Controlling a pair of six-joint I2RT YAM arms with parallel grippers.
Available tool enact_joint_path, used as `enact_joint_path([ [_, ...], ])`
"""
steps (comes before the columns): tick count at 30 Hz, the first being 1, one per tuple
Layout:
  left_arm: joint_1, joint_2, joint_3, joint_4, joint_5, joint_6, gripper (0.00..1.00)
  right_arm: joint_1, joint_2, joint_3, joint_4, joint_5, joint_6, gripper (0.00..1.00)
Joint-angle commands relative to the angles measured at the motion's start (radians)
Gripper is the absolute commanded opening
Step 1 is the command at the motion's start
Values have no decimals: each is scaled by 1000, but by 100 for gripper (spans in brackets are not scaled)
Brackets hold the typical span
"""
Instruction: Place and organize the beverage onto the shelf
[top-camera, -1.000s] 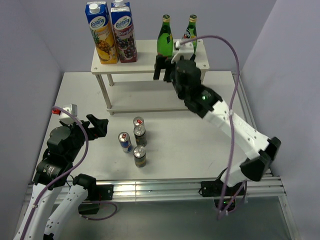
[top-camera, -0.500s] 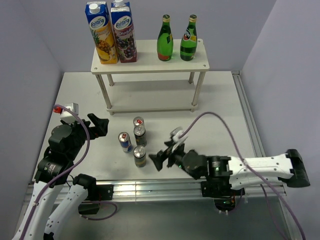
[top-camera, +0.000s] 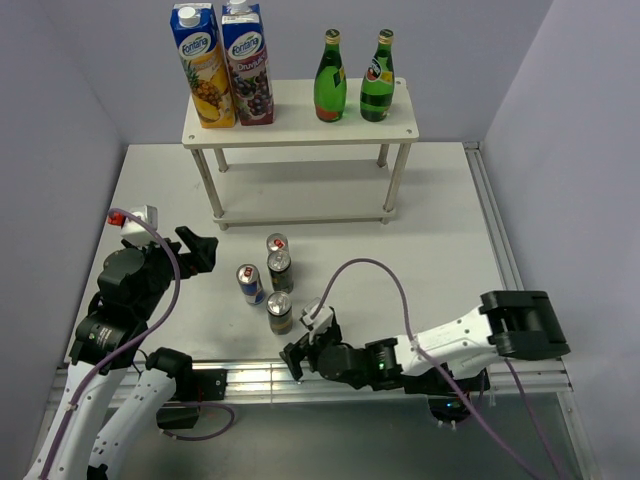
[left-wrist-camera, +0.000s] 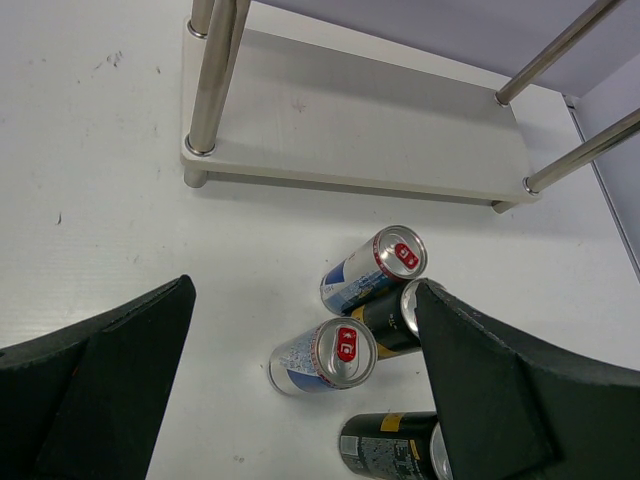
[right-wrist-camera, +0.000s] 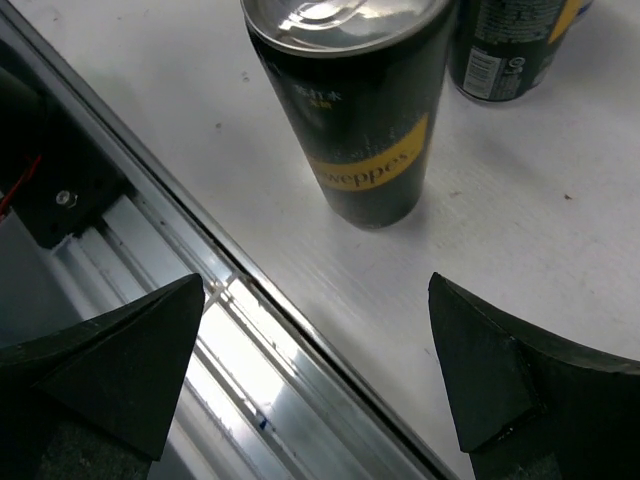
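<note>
Well back, along the tabletop's far edge, stands the white shelf (top-camera: 295, 118): two round-cornered boards on thin pale legs, cartons (top-camera: 205, 75) and bottles (top-camera: 331, 85) on top. Left gripper (top-camera: 199, 251) and right gripper (top-camera: 294, 360) jaws are spread, holding nothing.

**Setting:** robotics laboratory test cell.

**Evidence:**
- plain lilac-grey wall panels (top-camera: 60, 110) boxing in a white matt tabletop (top-camera: 440, 240)
- bare slotted aluminium mounting rail (top-camera: 245, 378) along the near edge of the tabletop
- white-and-black jointed robot arm at left (top-camera: 115, 300) and a second at right (top-camera: 455, 340), each trailing a thin purple cable (top-camera: 360, 262)

**Staged goods:**
- small white two-tier rack on thin metal legs (top-camera: 300, 125)
- two printed juice cartons (top-camera: 205, 70)
- two green glass bottles (top-camera: 331, 80)
- four slim drink cans (top-camera: 279, 270)
</note>
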Motion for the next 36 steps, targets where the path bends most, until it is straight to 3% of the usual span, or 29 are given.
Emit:
enact_joint_path([
  [1, 5, 1, 0, 29, 3, 12, 99, -37, 108, 67, 181, 55, -15, 100],
  [7, 5, -1, -1, 32, 10, 15, 99, -168, 261, 115, 312, 10, -72, 100],
  [15, 5, 5, -3, 35, 25, 17, 99, -242, 442, 234, 373, -19, -119, 100],
  [16, 5, 9, -3, 36, 25, 17, 99, -244, 452, 240, 381, -20, -121, 90],
  [18, 3, 9, -3, 36, 26, 18, 99, -247, 455, 237, 383, -16, -119, 61],
  [19, 3, 12, -3, 36, 26, 17, 99, -247, 452, 233, 378, -4, -113, 36],
  [21, 3, 12, -3, 36, 28, 18, 99, -245, 415, 207, 360, 18, -98, 0],
  [26, 3, 7, -3, 38, 28, 18, 99, -229, 244, 93, 191, 165, -14, 0],
  [29, 3, 9, -3, 38, 31, 18, 99, -215, 22, 75, -48, 292, 84, 0],
  [32, 5, 7, -3, 38, 33, 20, 99, -270, -103, 76, -189, 284, 111, 0],
  [36, 6, -2, -1, 38, 26, 18, 99, -418, -235, 85, -168, 208, 42, 0],
])
